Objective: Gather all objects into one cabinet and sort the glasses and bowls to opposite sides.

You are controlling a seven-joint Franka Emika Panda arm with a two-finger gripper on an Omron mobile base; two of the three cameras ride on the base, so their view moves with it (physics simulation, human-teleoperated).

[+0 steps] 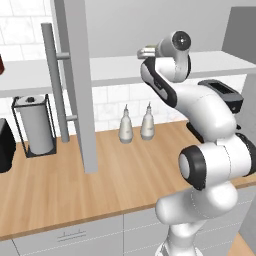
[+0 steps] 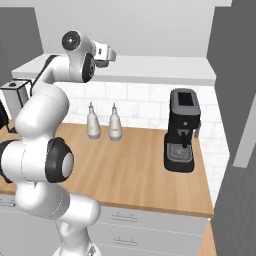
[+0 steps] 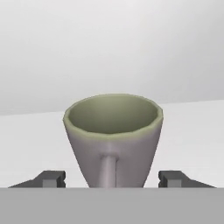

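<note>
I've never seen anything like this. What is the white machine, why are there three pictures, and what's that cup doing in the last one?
The white machine is a robot arm standing before a kitchen counter. Two pictures come from cameras riding behind it, one to its left and one to its right, so they show the same kitchen from two sides. The third comes from a camera on its hand, looking along the gripper.

On the counter stand two white bottles, a paper towel holder and a black coffee machine. Above is an open wall cabinet with a grey door.

The arm reaches up to the cabinet shelf. There a grey-olive cup stands upright between the gripper's fingertips, which are spread apart on either side and not touching it.
</note>
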